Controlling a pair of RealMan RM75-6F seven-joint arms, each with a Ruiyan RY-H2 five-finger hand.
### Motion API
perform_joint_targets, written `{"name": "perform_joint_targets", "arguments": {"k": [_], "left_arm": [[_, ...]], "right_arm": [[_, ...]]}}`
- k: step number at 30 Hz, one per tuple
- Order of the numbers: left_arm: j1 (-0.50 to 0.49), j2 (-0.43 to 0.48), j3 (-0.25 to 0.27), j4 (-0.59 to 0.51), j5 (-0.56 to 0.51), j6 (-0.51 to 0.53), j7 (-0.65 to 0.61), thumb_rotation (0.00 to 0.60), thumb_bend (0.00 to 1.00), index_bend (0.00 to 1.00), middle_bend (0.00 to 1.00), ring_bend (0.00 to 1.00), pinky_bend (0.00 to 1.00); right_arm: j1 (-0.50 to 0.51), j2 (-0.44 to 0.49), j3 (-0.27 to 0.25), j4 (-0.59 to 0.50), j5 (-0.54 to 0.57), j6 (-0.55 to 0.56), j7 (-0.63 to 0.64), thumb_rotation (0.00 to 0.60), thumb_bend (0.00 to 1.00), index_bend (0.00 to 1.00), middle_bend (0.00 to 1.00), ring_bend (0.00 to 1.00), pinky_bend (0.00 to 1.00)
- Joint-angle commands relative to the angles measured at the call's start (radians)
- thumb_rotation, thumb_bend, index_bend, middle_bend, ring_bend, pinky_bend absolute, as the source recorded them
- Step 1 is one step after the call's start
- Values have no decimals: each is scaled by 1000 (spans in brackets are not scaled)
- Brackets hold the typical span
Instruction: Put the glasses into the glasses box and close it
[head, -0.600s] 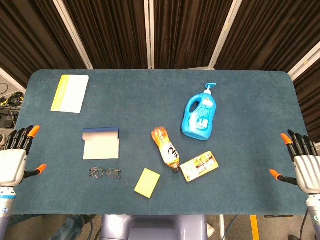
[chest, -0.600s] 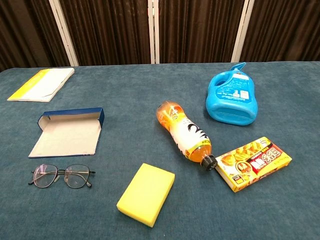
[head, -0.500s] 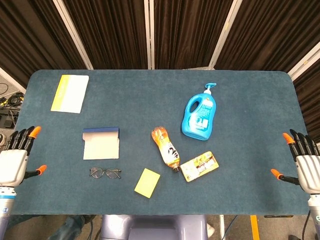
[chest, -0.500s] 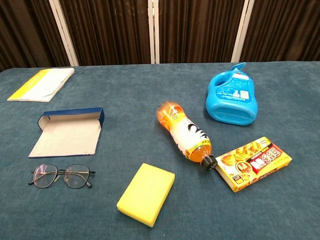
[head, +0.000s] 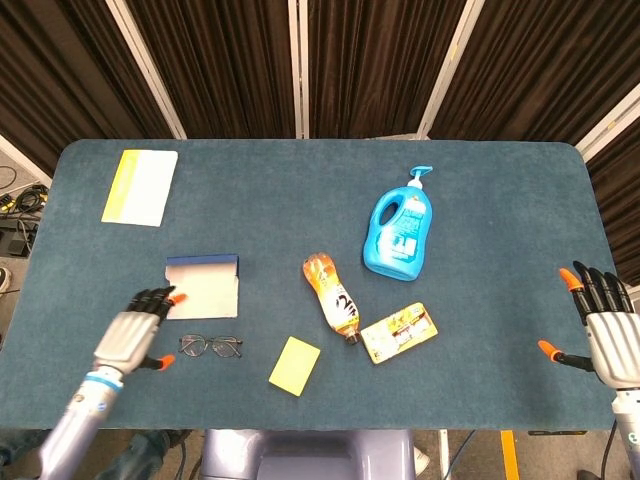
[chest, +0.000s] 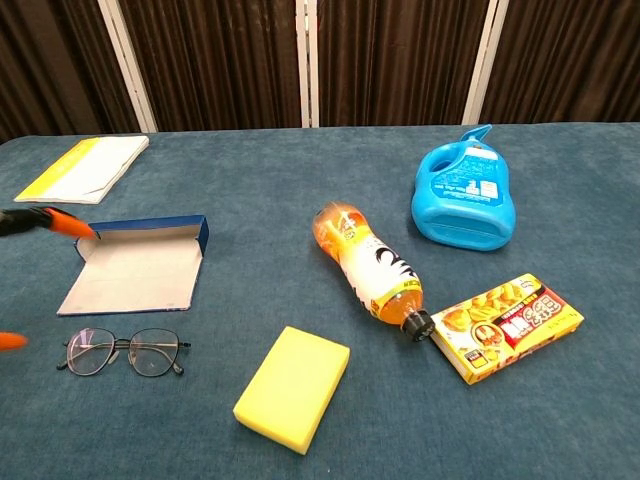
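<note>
The thin-framed glasses (head: 211, 346) (chest: 125, 352) lie flat near the table's front edge, just in front of the open glasses box (head: 203, 287) (chest: 138, 267), whose blue lid stands up at its far side. My left hand (head: 131, 337) hovers open just left of the glasses and box, its orange fingertips (chest: 62, 223) showing at the chest view's left edge. My right hand (head: 607, 334) is open at the table's far right edge, holding nothing.
An orange drink bottle (head: 331, 296) lies on its side mid-table, with a yellow sponge (head: 294, 365), a snack box (head: 399, 332) and a blue detergent bottle (head: 401, 231) around it. A yellow-white booklet (head: 139, 187) lies at the back left.
My left hand has moved in from the table's left edge to just beside the glasses and box. The right hand has barely shifted.
</note>
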Motion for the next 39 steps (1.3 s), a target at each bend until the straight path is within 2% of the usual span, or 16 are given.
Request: {"name": "perform_joint_targets", "arguments": {"k": [1, 6, 14, 27, 35, 39], "left_arm": [[-70, -110, -28, 20, -107, -44, 125, 600, 359, 320, 0, 0, 0], [-105, -182, -43, 51, -200, -35, 216, 600, 404, 376, 0, 0, 0], [-127, -217, -36, 89, -261, -38, 236, 600, 406, 405, 0, 0, 0], [-143, -238, -17, 128, -262, -37, 208, 600, 418, 499, 0, 0, 0], [-149, -242, -6, 126, -264, -24, 216, 600, 478, 603, 0, 0, 0], [-152, -237, -7, 119, -266, -17, 219, 600, 495, 614, 0, 0, 0]], "right_arm": [[1, -3, -1, 4, 4, -6, 0, 600, 0, 15, 0, 0, 0], [2, -5, -2, 8, 6, -10, -1, 600, 0, 15, 0, 0, 0], [4, -7, -3, 12, 8, -16, -2, 600, 0, 14, 0, 0, 0], [10, -11, -2, 11, 9, -25, -8, 600, 0, 14, 0, 0, 0], [10, -8, -5, 8, 8, -28, 4, 600, 0, 14, 0, 0, 0], [10, -7, -6, 7, 6, -27, 4, 600, 0, 14, 0, 0, 0]]}}
